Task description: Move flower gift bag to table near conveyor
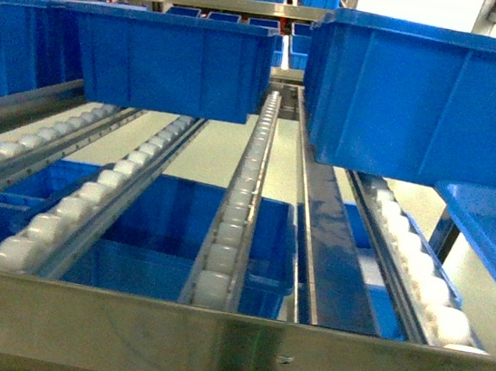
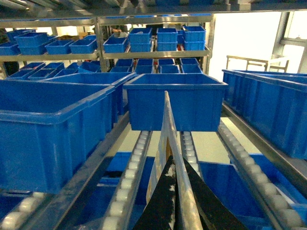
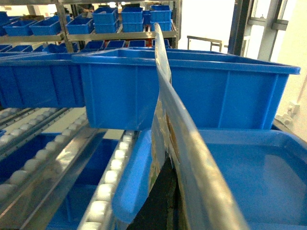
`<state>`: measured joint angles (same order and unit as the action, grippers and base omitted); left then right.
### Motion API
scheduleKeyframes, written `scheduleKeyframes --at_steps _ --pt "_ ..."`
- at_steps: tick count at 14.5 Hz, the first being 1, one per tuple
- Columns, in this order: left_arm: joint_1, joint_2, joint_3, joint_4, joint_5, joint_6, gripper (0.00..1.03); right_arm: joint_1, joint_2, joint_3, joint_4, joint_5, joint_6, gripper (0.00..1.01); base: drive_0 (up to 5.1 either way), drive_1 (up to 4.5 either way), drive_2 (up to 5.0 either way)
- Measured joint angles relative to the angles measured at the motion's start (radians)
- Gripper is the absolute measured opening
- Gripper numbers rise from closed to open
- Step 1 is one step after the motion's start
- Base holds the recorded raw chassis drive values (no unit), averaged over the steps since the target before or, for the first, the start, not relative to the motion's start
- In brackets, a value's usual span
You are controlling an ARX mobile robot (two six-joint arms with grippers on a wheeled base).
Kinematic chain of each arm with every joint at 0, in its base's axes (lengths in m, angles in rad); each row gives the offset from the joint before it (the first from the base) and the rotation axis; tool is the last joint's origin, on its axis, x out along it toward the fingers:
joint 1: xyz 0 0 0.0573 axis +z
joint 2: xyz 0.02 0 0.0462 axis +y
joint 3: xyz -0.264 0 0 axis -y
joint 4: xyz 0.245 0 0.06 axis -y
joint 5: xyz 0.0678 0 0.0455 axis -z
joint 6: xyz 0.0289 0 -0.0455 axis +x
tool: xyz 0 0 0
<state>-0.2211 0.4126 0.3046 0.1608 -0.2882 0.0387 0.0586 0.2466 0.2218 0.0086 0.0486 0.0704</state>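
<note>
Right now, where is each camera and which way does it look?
Head: above the front rail, looking down the conveyor at blue bins; no arms show.
Left wrist: low over the conveyor, facing the bins; left pincer pinches a thin shiny sheet.
Right wrist: beside a blue tray, facing the bins; part of right pincer shows.
Both wrists see that sheet edge-on.
</note>
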Motion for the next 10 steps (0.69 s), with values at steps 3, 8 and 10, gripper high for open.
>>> scheduleKeyframes --at_steps 3,8,10 --pt "0.000 0.000 0.000 0.002 0.000 0.000 0.02 0.000 0.000 0.000 0.004 0.000 0.000 0.02 -4.9 1.29 3.4" --pt "0.000 0.000 0.000 0.002 0.000 0.000 0.02 0.000 0.000 0.000 0.005 0.000 0.000 0.02 -4.8 1.39 3.5" --pt "0.000 0.000 0.000 0.000 0.000 0.000 0.02 0.000 -0.001 0.000 0.004 0.000 0.000 0.02 -4.9 2.50 2.5"
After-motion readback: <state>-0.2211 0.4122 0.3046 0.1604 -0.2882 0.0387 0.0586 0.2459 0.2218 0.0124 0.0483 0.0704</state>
